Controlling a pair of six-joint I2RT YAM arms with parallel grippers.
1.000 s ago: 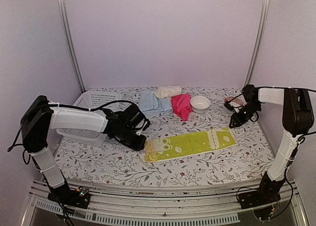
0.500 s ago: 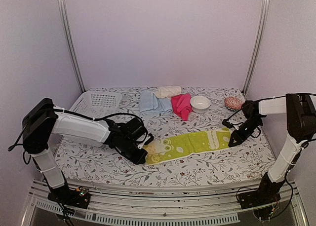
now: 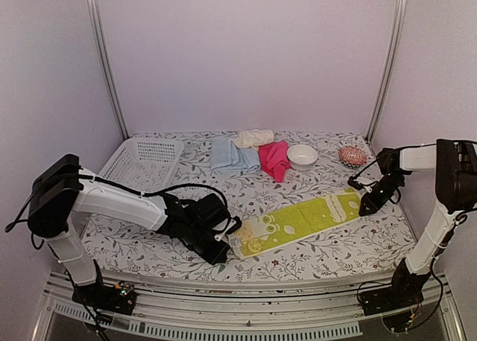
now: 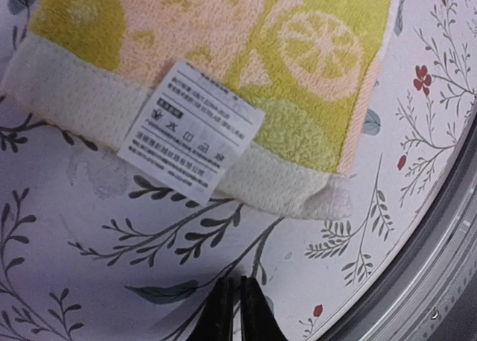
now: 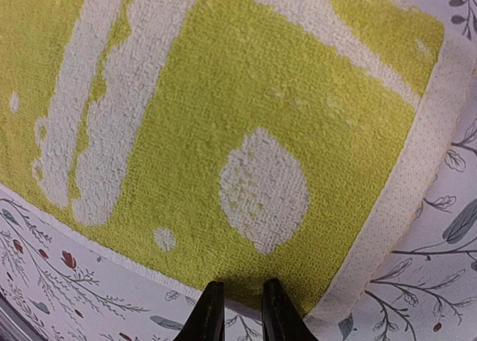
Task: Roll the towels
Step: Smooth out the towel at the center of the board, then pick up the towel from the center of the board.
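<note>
The yellow-green towel with white pattern lies flat and slanted across the near half of the table. My left gripper is at its near left end. In the left wrist view this gripper is shut with nothing in it, its tips resting on the covering just short of the towel's hem and care label. My right gripper is at the far right end, and its narrowly parted fingers are just over the towel's edge. The light blue, cream and hot pink towels lie bunched at the back.
A white basket stands at the back left. Right of the pink towel is a white bowl, and a red-and-white patterned object lies at the back right. The table's metal front rail runs close to my left gripper.
Both arms came down to the towel's ends. The towel slid and turned: its left end toward the front edge, its right end further right. My right gripper's jaws have narrowed.
</note>
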